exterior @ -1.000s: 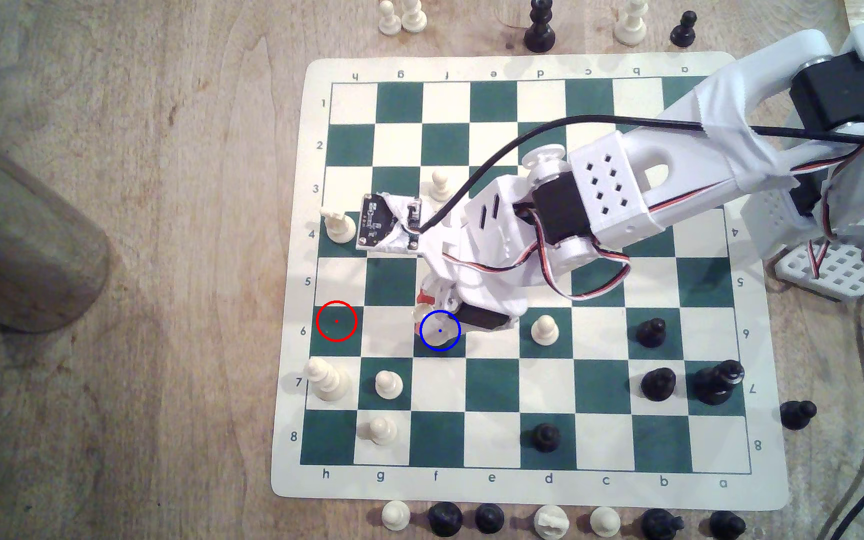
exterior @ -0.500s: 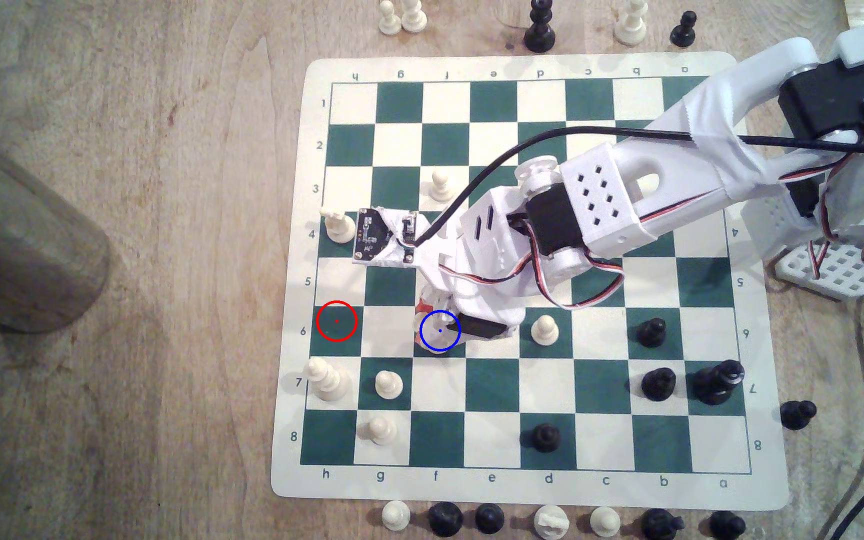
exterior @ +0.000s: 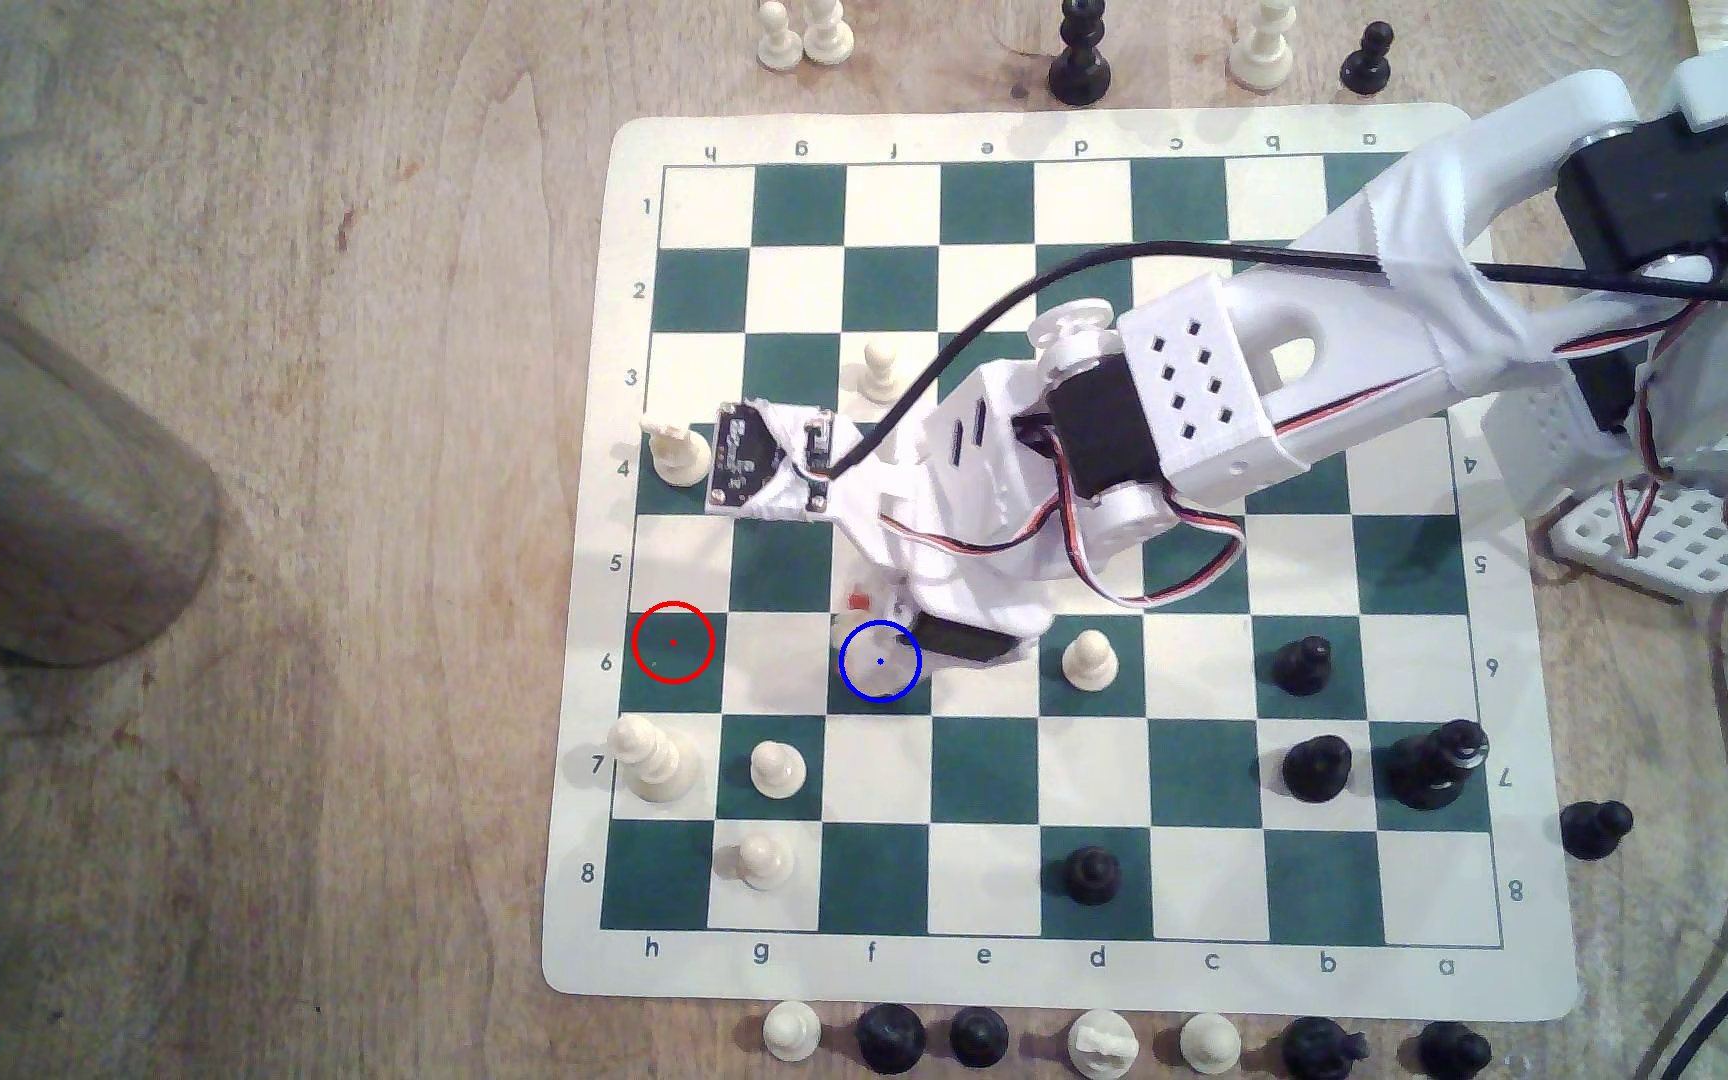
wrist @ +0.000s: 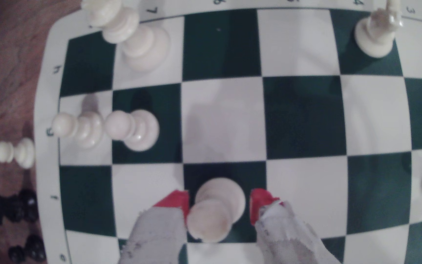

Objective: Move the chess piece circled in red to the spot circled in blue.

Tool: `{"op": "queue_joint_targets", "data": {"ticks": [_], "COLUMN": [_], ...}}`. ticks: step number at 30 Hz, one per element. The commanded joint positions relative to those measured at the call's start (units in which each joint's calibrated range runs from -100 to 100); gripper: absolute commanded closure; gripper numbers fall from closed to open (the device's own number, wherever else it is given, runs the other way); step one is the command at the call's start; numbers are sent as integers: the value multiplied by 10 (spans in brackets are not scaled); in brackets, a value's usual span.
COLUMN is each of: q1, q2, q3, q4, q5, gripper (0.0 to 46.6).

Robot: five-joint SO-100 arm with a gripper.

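Note:
The cream chess piece point(exterior: 879, 670) stands upright on the dark green spot point(exterior: 844, 698) inside the blue ring in the exterior view. In the wrist view the chess piece point(wrist: 216, 210) sits between my red-tipped fingers point(wrist: 177, 201), with a clear gap on one side. My gripper point(exterior: 886, 631) hovers just over it, open, and my gripper point(wrist: 218, 200) straddles the piece's head. The red-ringed green square point(exterior: 673, 643) holds no piece.
Cream pawns point(exterior: 777, 768) and a taller tiered cream piece point(exterior: 650, 760) stand close by towards the exterior view's left. Another cream pawn point(exterior: 1088, 659) is two squares to the right, with black pieces point(exterior: 1301, 665) beyond. Spare pieces line the board's edges. A metal cylinder point(exterior: 39, 467) lies far left.
The fingers have spread apart and let go of the chess piece, which now stands free in the blue ring. The wrist has moved down slightly.

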Motion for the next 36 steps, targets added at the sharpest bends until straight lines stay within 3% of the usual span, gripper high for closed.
{"op": "queue_joint_targets", "data": {"ticks": [1, 14, 22, 26, 30, 32, 33, 36], "q1": [4, -2, 31, 40, 61, 80, 85, 103], "q2": [-43, -255, -474, -596, -715, -764, -775, -819], "q3": [-30, -11, 109, 180, 261, 314, 331, 426], "q4": [14, 175, 267, 303, 308, 272, 253, 90], "q5": [4, 5, 39, 62, 87, 99, 103, 103], "gripper": [272, 266, 285, 323, 407, 426, 464, 464]}}
